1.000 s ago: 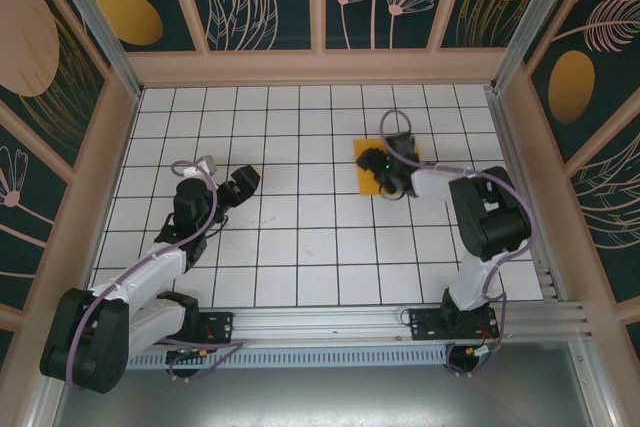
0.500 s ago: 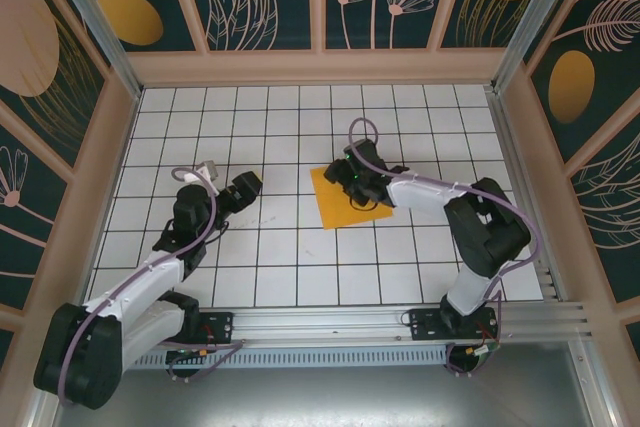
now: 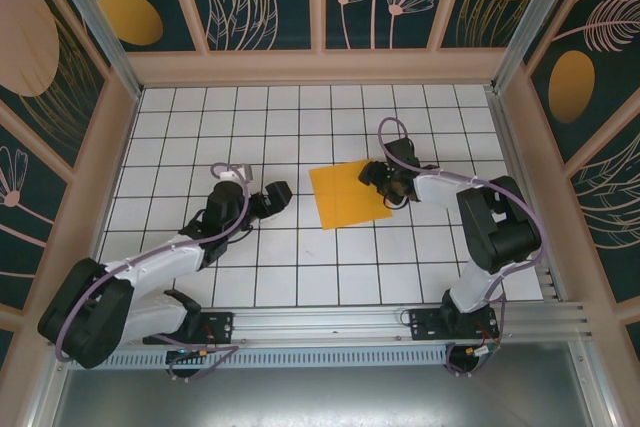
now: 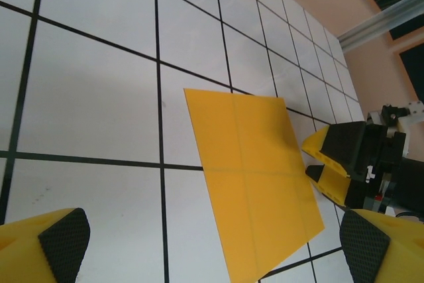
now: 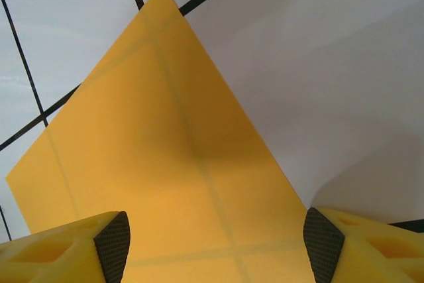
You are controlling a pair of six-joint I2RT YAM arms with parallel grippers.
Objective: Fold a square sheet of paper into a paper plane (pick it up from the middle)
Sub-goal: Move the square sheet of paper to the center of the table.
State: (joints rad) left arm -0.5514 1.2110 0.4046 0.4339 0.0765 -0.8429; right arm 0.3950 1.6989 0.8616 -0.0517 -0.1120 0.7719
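The square sheet of paper (image 3: 348, 195) lies flat on the white grid table, orange-yellow, with the table's grid lines showing faintly through. No paper plane shape is in it. My right gripper (image 3: 375, 179) stands open at the sheet's right edge. In the right wrist view its gripper (image 5: 218, 243) hangs low over the paper (image 5: 165, 164), the left pad (image 5: 112, 246) above it and the right pad at its edge. My left gripper (image 3: 284, 193) is open, a tile to the left of the sheet. In the left wrist view the paper (image 4: 255, 170) lies ahead of that gripper (image 4: 212, 250), and the right gripper's yellow fingers (image 4: 324, 164) meet its far edge.
The gridded table (image 3: 300, 257) is boxed in by dark green patterned walls (image 3: 320, 67) at the back and both sides. A metal rail (image 3: 330, 325) with both arm bases runs along the near edge.
The paper slid from the back right towards the centre under the right gripper, which then drew back to the sheet's right edge. The left arm reached rightwards towards the paper.
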